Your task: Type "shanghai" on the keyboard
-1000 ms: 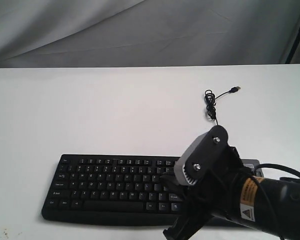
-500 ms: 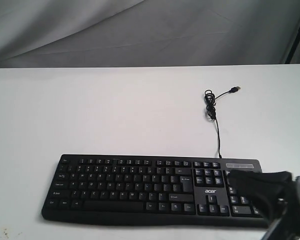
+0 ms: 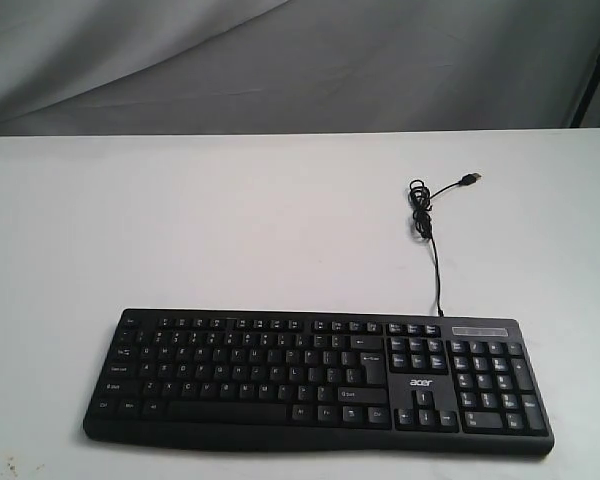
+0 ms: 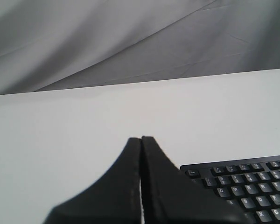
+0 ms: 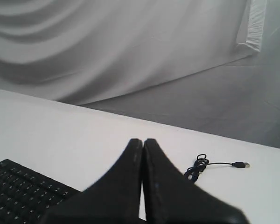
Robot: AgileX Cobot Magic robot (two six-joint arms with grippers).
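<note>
The black keyboard [image 3: 320, 378] with white legends and an "acer" logo lies flat near the table's front edge in the exterior view, fully uncovered. Its thin cable [image 3: 435, 262] runs back to a small coil and a loose USB plug [image 3: 469, 180]. No arm shows in the exterior view. In the left wrist view my left gripper [image 4: 141, 139] is shut with nothing in it, and a corner of the keyboard [image 4: 242, 186] lies beside it. The right wrist view shows my right gripper [image 5: 143, 140] shut and empty, with the keyboard [image 5: 18, 191] on one side and the cable coil [image 5: 196, 169] on the other.
The white table [image 3: 230, 230] stretches bare behind the keyboard to a grey draped backdrop [image 3: 280, 60]. A dark stand leg [image 3: 595, 75] shows at the far right behind the table.
My right arm, which covered the keyboard's right half one second ago, has pulled back to the lower right and left the exterior view. The keyboard has not moved.
</note>
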